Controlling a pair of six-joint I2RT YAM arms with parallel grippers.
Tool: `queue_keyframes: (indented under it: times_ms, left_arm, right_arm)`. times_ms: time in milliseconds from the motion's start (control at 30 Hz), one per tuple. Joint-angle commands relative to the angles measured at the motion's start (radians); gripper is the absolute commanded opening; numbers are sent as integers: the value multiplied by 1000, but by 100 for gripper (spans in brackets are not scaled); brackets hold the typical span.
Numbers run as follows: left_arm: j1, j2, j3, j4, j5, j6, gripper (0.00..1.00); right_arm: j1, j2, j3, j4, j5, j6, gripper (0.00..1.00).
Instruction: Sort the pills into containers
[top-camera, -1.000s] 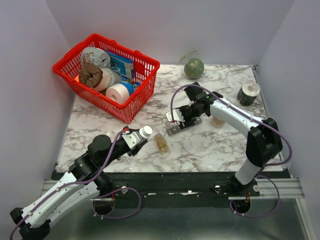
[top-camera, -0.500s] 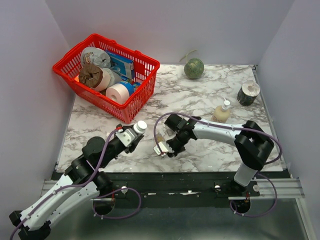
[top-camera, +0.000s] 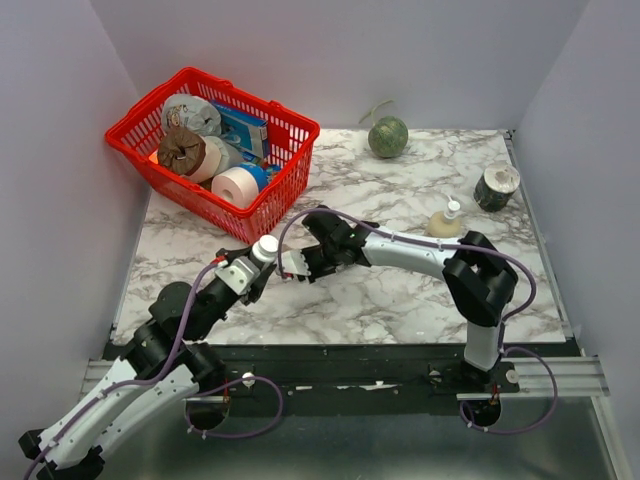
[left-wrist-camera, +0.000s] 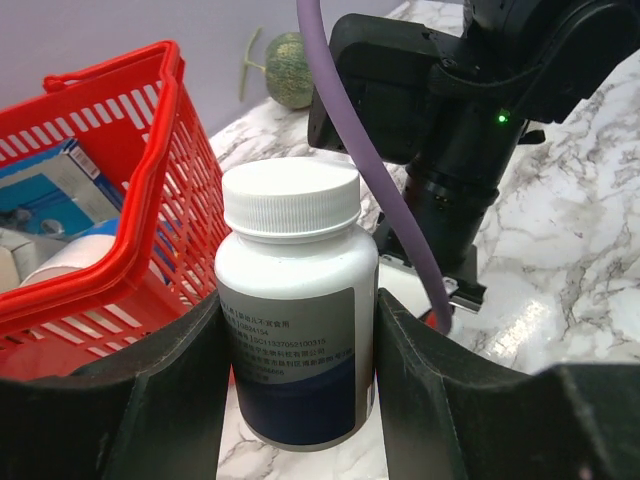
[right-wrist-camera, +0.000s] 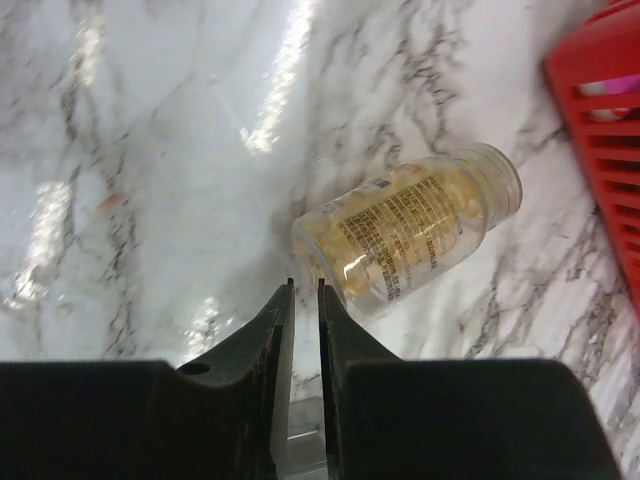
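left gripper (left-wrist-camera: 298, 400) pinching white-capped bottle (left-wrist-camera: 292, 290) | right gripper (right-wrist-camera: 305, 305) pressed together, just beside vial (right-wrist-camera: 425, 225) of pills (right-wrist-camera: 345, 262) lying on tabletop (right-wrist-camera: 150, 150)

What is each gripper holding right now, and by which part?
The left gripper clamps the white plastic bottle with a ribbed cap by its labelled body's sides. The right gripper holds nothing; the clear cylindrical pill vial lies just beyond its fingertips.

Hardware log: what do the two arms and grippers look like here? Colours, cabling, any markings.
Both match. The left arm and right arm have white link shells between bulky black joints, and a purple cable loops outside each. The left gripper and right gripper have flat matte black fingers. A green LED glows on the right arm's wrist housing. No readable markings.
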Motion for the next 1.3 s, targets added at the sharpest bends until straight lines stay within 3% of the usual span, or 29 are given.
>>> queue_keyframes:
  times_ms: [0, 200, 267, 400, 567, 767, 867, 1267]
  left_arm:
    - [-1, -58, 18, 8, -41, -16, 0]
    - [-3, -92, 27, -30, -21, -26, 0]
    - [-3, -85, 28, -38, 37, -31, 0]
    - [-3, 15, 24, -20, 167, -37, 0]
    - [-3, 188, 41, 57, 270, -31, 0]
    - [-3, 397, 87, 141, 346, -13, 0]
    - [-4, 480, 120, 158, 373, -9, 0]
    - [-17, 606, 150, 230, 430, -57, 0]
  right_arm:
    - [5, 46, 56, 76, 44, 147, 25]
    - [-12, -101, 1, -2, -74, 227, 30]
    - [-33, -167, -14, -42, -120, 261, 37]
    - [-168, -302, 38, -271, -282, 328, 53]
    - [-349, -442, 61, -369, -488, 474, 65]
    - [-375, -540, -42, -295, -666, 669, 80]
    - [-374, -548, -76, -220, -677, 751, 85]
    - [-332, -430, -16, -143, -640, 913, 86]
